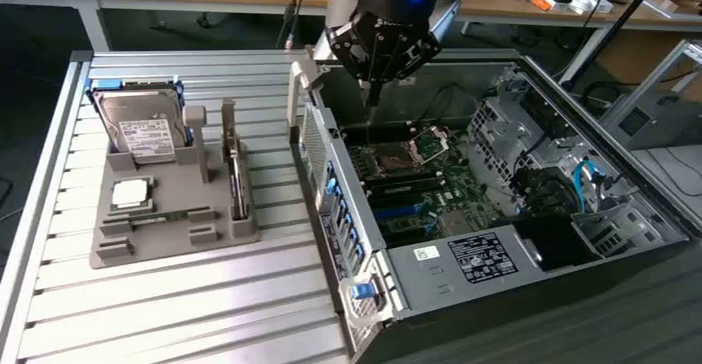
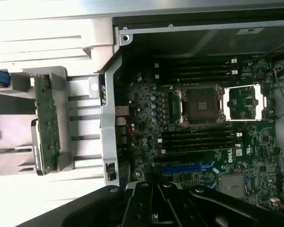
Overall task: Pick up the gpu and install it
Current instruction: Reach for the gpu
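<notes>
Clenched on nothing, the gripper (image 1: 372, 97) hangs over the motherboard (image 1: 439, 191) in the open computer case (image 1: 327, 175). Well apart, the gpu (image 1: 233, 171) stands on edge in the grey holder (image 1: 164, 237).

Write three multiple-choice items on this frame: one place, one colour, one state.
1. Where is the gpu?
A. in the gray holder
B. in a motherboard slot
C. in the end effector

2. What colour is the hard drive label?
A. red
B. white
C. yellow

3. The end effector is:
A. open
B. shut on the gpu
C. shut, empty

Key:
A: the card stands on edge in the holder beside the case.
B: the label facing up is white.
C: it is closed over the open case with nothing in it.
</notes>
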`<act>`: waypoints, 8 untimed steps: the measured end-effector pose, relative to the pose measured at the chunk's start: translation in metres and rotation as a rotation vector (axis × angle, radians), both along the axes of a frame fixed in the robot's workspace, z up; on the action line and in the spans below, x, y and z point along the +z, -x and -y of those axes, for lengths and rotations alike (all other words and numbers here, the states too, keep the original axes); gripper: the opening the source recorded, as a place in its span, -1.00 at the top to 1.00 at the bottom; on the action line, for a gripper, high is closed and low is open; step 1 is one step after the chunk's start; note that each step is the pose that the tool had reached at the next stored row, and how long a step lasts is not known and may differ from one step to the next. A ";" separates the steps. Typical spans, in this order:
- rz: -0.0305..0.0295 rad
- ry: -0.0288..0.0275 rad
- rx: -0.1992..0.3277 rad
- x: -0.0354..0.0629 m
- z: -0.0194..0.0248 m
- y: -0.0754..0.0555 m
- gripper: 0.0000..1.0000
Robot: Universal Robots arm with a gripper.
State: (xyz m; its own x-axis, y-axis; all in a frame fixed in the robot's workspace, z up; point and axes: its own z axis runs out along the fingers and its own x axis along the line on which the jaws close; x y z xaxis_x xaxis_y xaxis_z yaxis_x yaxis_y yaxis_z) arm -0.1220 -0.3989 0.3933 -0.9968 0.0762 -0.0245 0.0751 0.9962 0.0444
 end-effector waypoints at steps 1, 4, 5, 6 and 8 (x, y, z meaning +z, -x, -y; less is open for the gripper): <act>0.0000 0.0000 0.000 0.0000 0.0000 0.000 0.79; 0.0000 0.0000 0.000 0.0000 0.0000 0.000 0.79; 0.0000 0.0000 0.000 0.0000 0.0000 0.001 0.79; 0.0000 0.0000 0.000 0.0000 0.0000 0.001 0.79; 0.0000 0.0000 0.000 0.0000 0.0000 0.002 0.79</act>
State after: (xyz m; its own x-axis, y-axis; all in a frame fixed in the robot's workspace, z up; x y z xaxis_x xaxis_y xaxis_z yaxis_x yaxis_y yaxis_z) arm -0.1236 -0.3989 0.3933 -0.9968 0.0762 -0.0245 0.0751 0.9962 0.0444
